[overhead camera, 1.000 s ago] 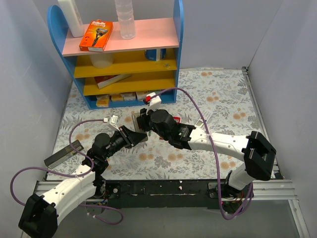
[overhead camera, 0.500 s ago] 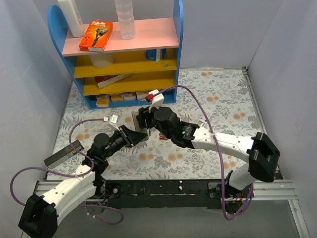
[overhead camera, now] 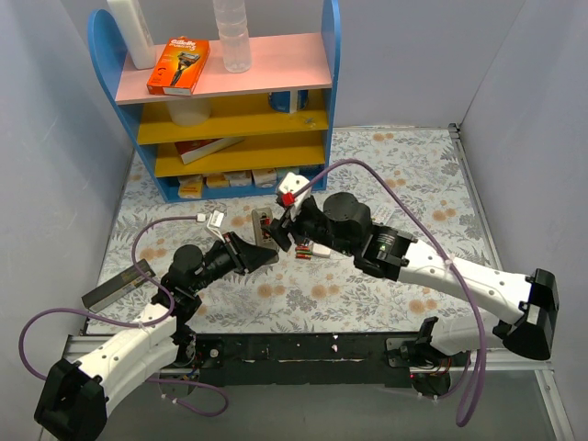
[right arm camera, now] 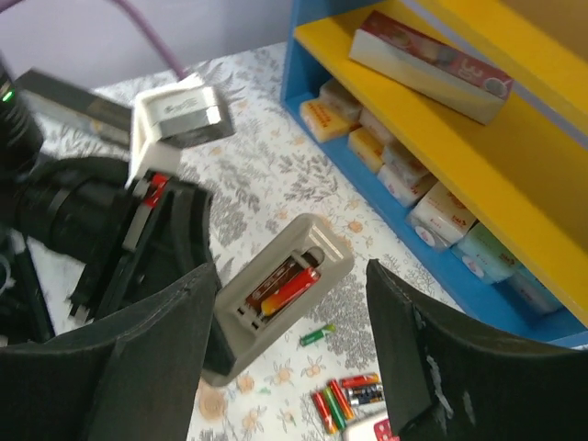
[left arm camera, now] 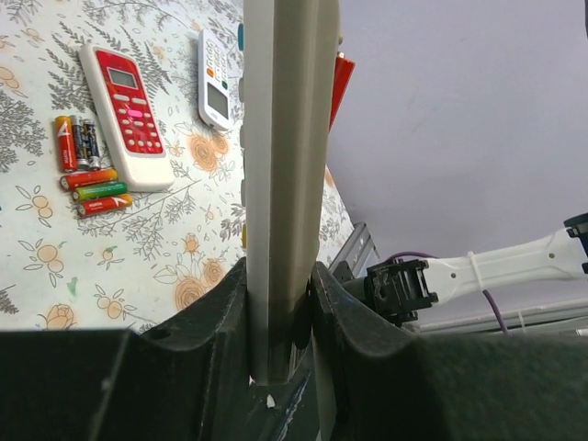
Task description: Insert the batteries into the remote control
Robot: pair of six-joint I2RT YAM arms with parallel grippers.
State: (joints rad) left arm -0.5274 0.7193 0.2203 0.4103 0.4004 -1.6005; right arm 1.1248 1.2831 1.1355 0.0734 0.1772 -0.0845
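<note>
Now that the right arm is swung out to the right of where it hung half a second ago, the right end effector is drawn just clear of the remote control. Its fingers are spread apart and nothing is held between them. The remote control is kept off the flowered bench, gripped edge-on near one end by the left end effector, which is clamped on it as before. The battery bay on its back is exposed, and a red battery is seen lying in it. Whether the second slot is filled cannot be told. One insertion is therefore judged done. On the bench below, loose batteries are left, so another pick is probably called for.
</note>
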